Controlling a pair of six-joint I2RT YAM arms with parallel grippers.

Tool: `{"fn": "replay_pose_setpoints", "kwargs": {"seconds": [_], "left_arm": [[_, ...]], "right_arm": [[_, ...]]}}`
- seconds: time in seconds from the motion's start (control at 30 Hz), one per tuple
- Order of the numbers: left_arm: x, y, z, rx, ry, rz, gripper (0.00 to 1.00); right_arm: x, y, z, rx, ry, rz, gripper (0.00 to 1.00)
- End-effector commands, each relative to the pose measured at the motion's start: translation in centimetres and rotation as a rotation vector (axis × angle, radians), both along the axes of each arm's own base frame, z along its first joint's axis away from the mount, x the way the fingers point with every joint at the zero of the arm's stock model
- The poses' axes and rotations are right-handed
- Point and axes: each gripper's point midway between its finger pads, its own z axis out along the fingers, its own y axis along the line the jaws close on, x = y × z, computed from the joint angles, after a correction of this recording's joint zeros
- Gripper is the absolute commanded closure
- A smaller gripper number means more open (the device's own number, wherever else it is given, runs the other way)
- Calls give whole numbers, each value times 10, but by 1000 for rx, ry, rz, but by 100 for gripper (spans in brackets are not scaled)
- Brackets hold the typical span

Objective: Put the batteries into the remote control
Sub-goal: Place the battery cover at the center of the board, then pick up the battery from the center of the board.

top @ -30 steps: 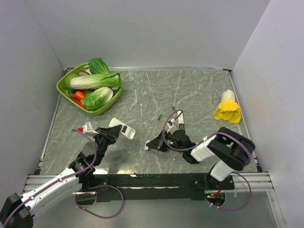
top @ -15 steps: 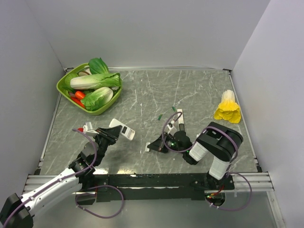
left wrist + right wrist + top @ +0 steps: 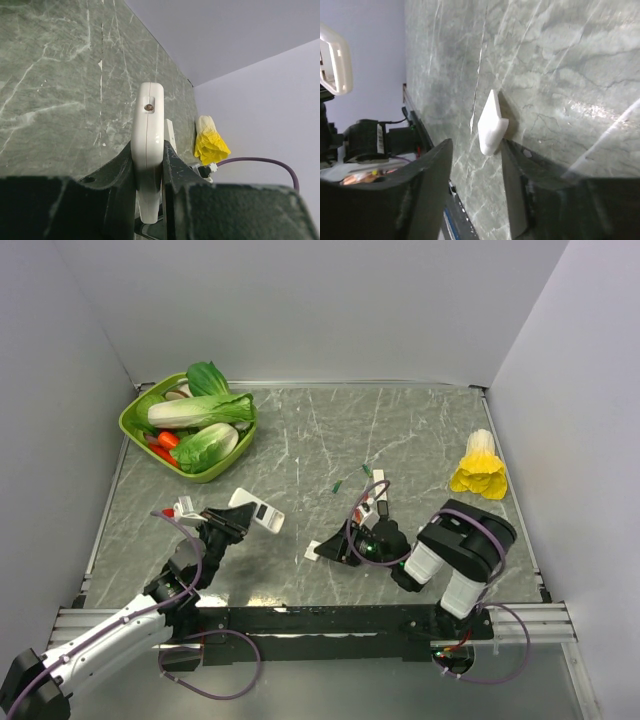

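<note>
While the left end effector is clamping the white remote control edge-up between its fingers at the near left of the bench, the right end effector is hanging low near the middle. Its jaws are standing apart around a small white piece lying on the marble. A narrow white-and-black bar is lying just beyond that arm, tiny green bits are sitting slightly farther back, and a green basket of vegetables and a yellow bundle are resting towards the far left and right.
</note>
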Motion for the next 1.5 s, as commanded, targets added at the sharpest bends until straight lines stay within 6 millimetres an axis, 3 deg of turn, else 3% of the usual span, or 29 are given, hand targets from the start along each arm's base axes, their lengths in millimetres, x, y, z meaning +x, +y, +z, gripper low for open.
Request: {"fn": "replay_pose_setpoints", "kwargs": {"seconds": [0.0,0.07,0.13,0.2,0.23,0.3,0.4,0.43,0.5,0.53,0.57,0.6,0.67,0.7,0.73,0.77,0.8,0.9,1.1,1.47], "left_arm": [[2,-2,30,-43,-57,-4,99],[2,-2,29,-37,-55,-7,99],[2,-4,29,-35,-57,-16,99],[1,-6,30,-38,-63,-23,99],[1,-7,28,-36,-61,-34,99],[0,-9,25,-37,-61,-45,99],[-3,-13,23,-47,-77,-75,99],[-4,-14,23,-52,-84,-84,99],[-8,-18,22,-49,-89,-116,99],[-9,-19,21,-52,-91,-126,99],[-11,-21,23,-59,-100,-142,99],[-13,-22,24,-66,-107,-152,99],[-18,-24,26,-92,-129,-176,99],[-19,-24,29,-105,-140,-183,99],[-21,-24,19,-108,-128,-191,99],[-25,-24,27,-136,-164,-204,99],[-28,-26,26,-142,-173,-227,99],[-35,-30,22,-160,-186,-269,99],[-44,-33,6,-151,-189,-313,99],[-47,-37,5,-103,-210,-342,98]], "right_arm": [[0,-30,-26,-189,19,-64,40],[2,-33,-20,-211,2,-76,33],[-1,-45,-31,-298,33,-92,21],[1,-51,-25,-329,8,-103,11],[-3,-59,-32,-379,34,-102,7],[0,-63,-20,-407,-14,-99,0],[3,-76,-2,-484,-75,-99,0],[14,-76,21,-474,-137,-132,0],[11,-95,22,-586,-156,-128,0],[21,-98,45,-589,-218,-162,0],[17,-109,43,-643,-208,-157,0],[23,-108,60,-642,-240,-172,0],[24,-119,70,-700,-267,-173,0],[30,-118,85,-697,-288,-181,0],[32,-120,88,-722,-301,-167,0],[34,-120,92,-723,-295,-153,0],[40,-123,102,-726,-287,-168,1],[52,-125,110,-766,-269,-140,4],[76,-119,109,-850,-217,-60,21],[113,-98,56,-935,-74,70,45]]}}
